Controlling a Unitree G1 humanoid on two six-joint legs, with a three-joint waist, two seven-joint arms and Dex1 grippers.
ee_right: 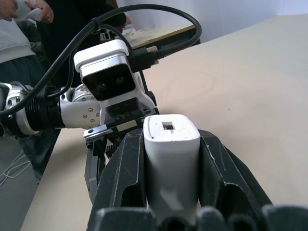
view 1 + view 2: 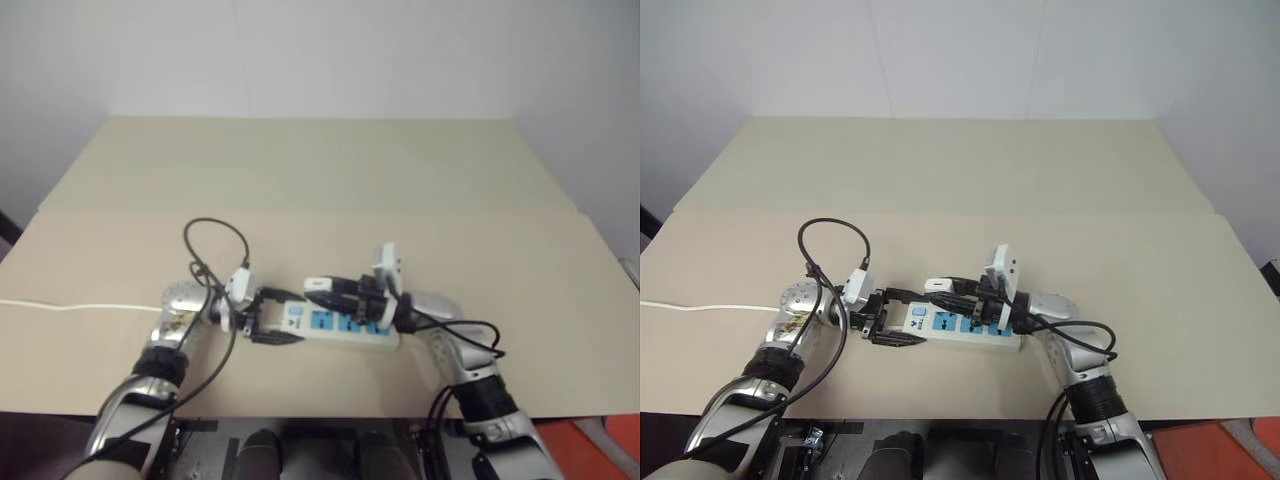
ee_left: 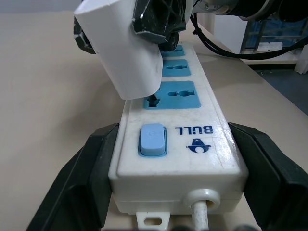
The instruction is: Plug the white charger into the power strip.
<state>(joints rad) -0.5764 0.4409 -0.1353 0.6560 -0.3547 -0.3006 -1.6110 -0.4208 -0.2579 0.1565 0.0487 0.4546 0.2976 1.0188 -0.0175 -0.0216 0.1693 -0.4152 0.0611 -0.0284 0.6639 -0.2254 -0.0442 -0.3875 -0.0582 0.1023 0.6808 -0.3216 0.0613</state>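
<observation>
The power strip [image 2: 345,330] lies on the tan table near its front edge, a long white bar with blue sockets. My left gripper [image 2: 262,322] is shut on its switch end, one black finger [image 3: 86,168] on each long side of the power strip [image 3: 178,144]. The white charger [image 3: 127,53] hangs tilted over the socket nearest the switch, its lower edge at that socket and its prongs hidden. My right gripper [image 2: 328,290] is shut on the white charger [image 1: 171,154], coming in from the right above the strip.
The strip's thin white cord [image 2: 60,306] runs off to the left across the table [image 2: 320,170]. Black cables [image 2: 215,235] loop above my left wrist. A person [image 1: 19,29] stands beyond the table's edge in the right wrist view.
</observation>
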